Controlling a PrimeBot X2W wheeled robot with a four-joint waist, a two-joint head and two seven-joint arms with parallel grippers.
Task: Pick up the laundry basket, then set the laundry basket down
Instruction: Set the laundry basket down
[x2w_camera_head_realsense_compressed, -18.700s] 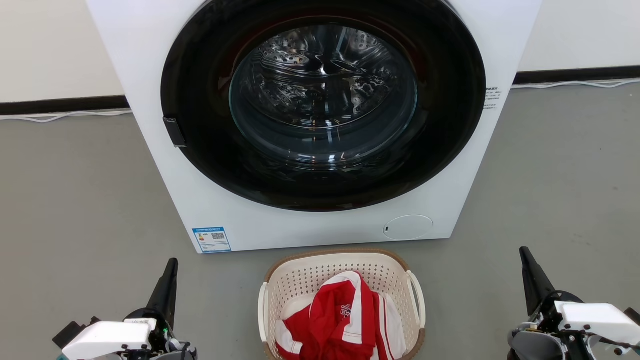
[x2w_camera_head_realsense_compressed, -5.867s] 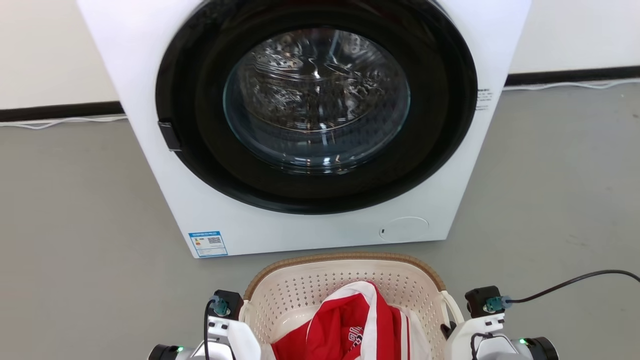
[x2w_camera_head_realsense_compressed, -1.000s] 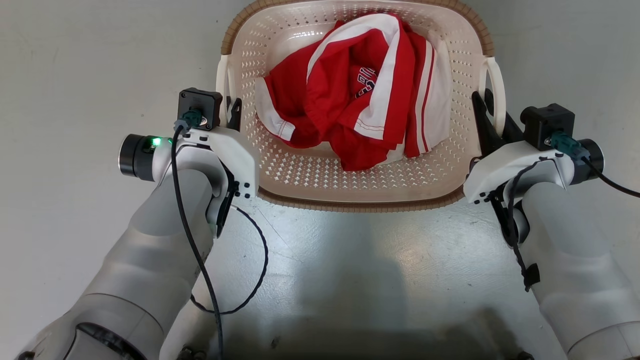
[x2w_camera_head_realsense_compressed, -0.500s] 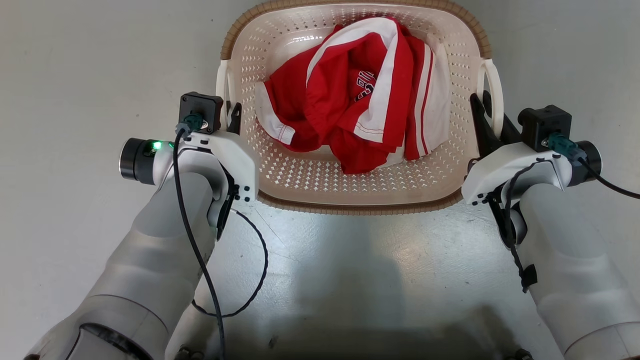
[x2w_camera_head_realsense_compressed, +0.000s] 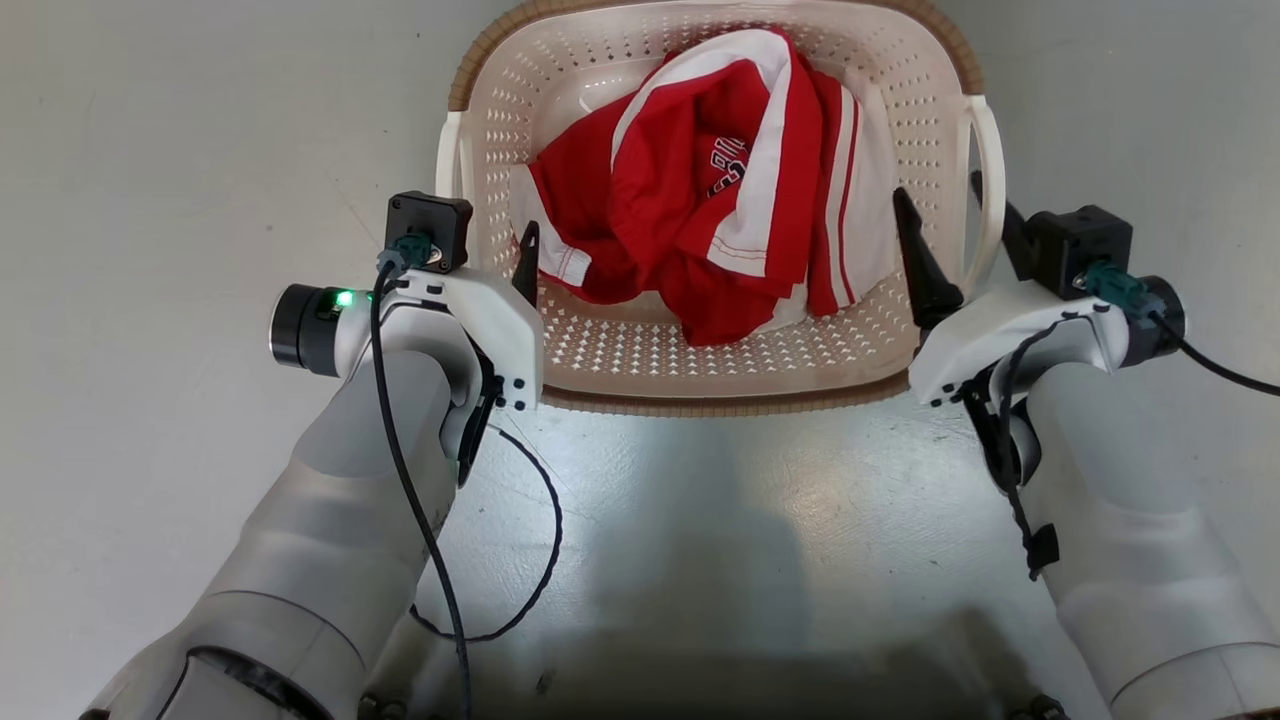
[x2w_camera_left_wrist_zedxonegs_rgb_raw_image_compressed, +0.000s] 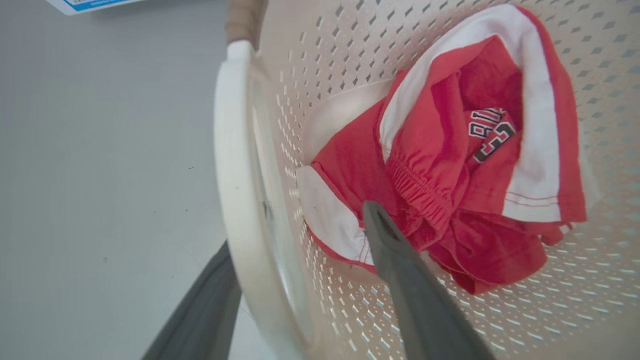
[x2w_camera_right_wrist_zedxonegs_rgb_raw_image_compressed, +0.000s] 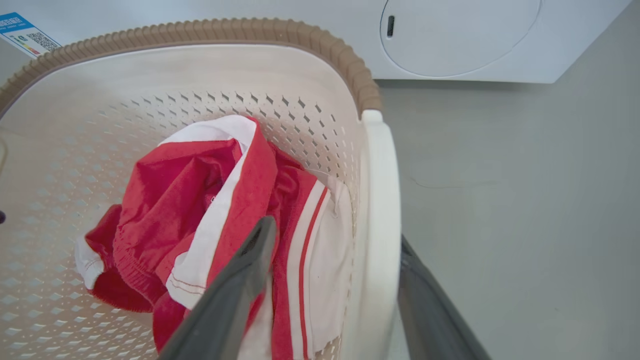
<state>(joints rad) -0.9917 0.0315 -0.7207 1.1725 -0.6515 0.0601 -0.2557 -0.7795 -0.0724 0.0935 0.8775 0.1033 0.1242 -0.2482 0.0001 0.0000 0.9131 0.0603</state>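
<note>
Left gripper (x2w_camera_left_wrist_zedxonegs_rgb_raw_image_compressed: 297, 227) straddles the laundry basket (x2w_camera_head_realsense_compressed: 700, 398) at its left handle (x2w_camera_left_wrist_zedxonegs_rgb_raw_image_compressed: 235, 175), right gripper (x2w_camera_right_wrist_zedxonegs_rgb_raw_image_compressed: 336, 234) at the right handle (x2w_camera_right_wrist_zedxonegs_rgb_raw_image_compressed: 380, 200). Both jaws are spread, 1 finger inside, 1 outside. Red-white jersey (x2w_camera_head_realsense_compressed: 690, 200) inside.

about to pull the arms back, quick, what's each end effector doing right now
left end effector: open, fingers either side of the left handle of the basket.
right end effector: open, fingers either side of the right handle.

Floor (x2w_camera_head_realsense_compressed: 150, 150) grey, smooth, glare patch at centre. White washing machine (x2w_camera_right_wrist_zedxonegs_rgb_raw_image_compressed: 565, 50) base behind: round hatch (x2w_camera_right_wrist_zedxonegs_rgb_raw_image_compressed: 460, 30), blue label (x2w_camera_right_wrist_zedxonegs_rgb_raw_image_compressed: 25, 35).
</note>
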